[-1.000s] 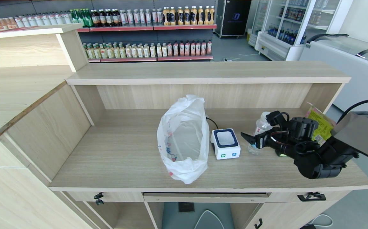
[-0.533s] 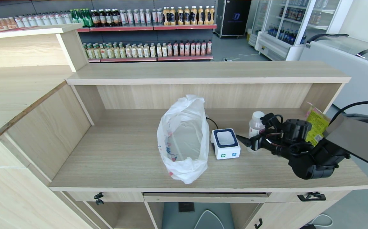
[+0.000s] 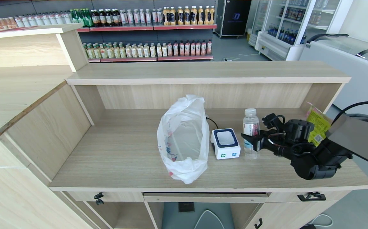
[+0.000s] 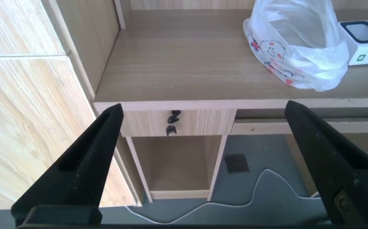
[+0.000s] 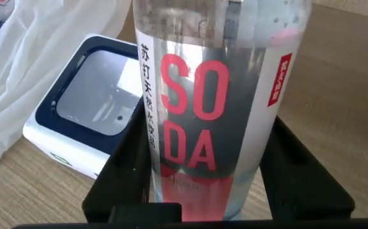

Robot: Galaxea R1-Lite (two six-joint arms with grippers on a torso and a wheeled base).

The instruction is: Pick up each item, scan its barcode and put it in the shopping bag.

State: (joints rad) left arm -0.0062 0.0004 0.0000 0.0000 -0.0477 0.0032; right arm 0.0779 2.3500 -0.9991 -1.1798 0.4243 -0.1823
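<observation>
On the counter [image 3: 123,152], the right gripper [image 3: 251,141] clamps the bottle [image 3: 251,127] just beside the scanner [image 3: 225,143]; better to turn its barcode toward the scanner.

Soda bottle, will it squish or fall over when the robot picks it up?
Probably stiff enough: the soda bottle looks undented between the jaws of the right gripper. Being tall and narrow, it may tip if set down carelessly beside the scanner. Its smooth round plastic could slip, and on its side it would likely roll.
</observation>
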